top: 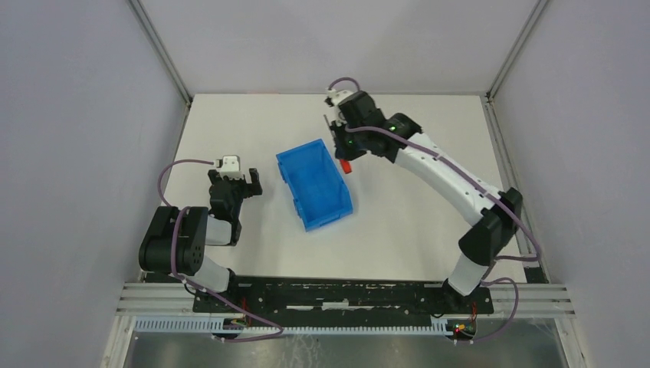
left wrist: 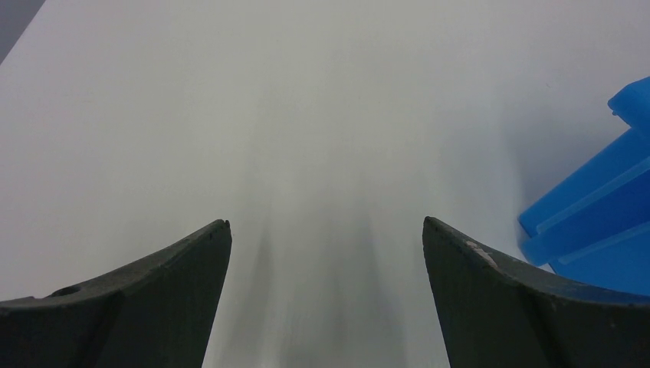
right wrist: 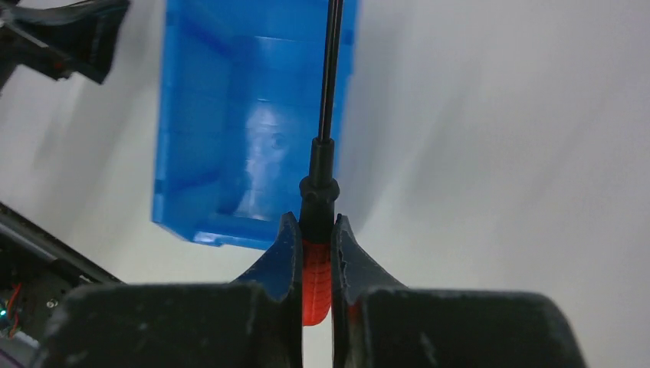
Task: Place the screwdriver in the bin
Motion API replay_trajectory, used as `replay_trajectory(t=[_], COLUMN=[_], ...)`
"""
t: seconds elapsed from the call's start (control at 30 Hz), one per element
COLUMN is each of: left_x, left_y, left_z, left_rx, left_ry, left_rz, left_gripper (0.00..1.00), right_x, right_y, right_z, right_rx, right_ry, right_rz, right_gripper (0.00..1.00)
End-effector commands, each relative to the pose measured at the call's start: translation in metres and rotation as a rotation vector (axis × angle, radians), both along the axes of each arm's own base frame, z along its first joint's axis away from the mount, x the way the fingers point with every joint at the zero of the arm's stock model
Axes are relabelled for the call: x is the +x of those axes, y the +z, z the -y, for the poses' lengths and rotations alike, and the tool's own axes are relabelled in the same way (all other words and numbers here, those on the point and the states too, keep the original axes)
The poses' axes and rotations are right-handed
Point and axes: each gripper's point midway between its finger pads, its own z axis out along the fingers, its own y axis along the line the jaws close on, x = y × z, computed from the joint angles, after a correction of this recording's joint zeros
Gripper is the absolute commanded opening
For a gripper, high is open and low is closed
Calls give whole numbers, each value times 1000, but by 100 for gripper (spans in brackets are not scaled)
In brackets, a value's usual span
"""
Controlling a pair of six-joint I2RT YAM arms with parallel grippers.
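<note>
I had the right jaws clenched on the red handle of the screwdriver (right wrist: 316, 280), lifted just beside the far corner of the bin (top: 292, 186) and not yet inside, for carrying over its wall, while the left jaws stood released and empty above the counter (top: 421, 222), out of the way.

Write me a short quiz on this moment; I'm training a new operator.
1. True or false: the right gripper is shut on the screwdriver, at its red handle.
2. The left gripper is: A) open and empty, B) shut on nothing, C) holding the screwdriver.
3. What lies inside the bin?
Key: 1 true; 2 A; 3 nothing, it is empty.
</note>
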Motion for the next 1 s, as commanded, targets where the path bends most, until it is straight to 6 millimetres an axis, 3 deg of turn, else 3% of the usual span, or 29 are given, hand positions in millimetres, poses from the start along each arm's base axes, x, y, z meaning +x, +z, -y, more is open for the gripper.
replay_trajectory(t=[0.0, 0.13, 0.3, 0.47, 0.57, 0.63, 0.77, 0.9, 0.97], left_x=[8, 8, 8, 8, 8, 8, 8, 8, 8], left_y=[16, 16, 16, 16, 16, 16, 16, 16, 16], left_z=[-2, -2, -2, -2, -2, -2, -2, -2, -2], left_rx=[-18, -18, -18, -18, -18, -18, -18, -18, -18], left_ry=[10, 9, 8, 8, 9, 8, 9, 9, 8], left_rz=[61, 61, 61, 61, 61, 61, 62, 61, 61], left_gripper=[100, 100, 100, 100, 100, 100, 100, 100, 100], right_x=[4, 3, -12, -22, -21, -20, -21, -21, -15], right_y=[5, -52, -130, -180, -198, -208, -218, -204, -182], right_z=[-76, -106, -118, -117, -112, -111, -109, -113, -116], right_rx=[31, -74, -175, -228, -240, -244, -263, -242, -226], right_ry=[89, 163, 225, 234, 198, 183, 175, 185, 179], right_rz=[59, -4, -99, -155, -151, -153, -170, -163, -132], right_gripper=[0, 0, 0, 1, 8, 18, 29, 37, 39])
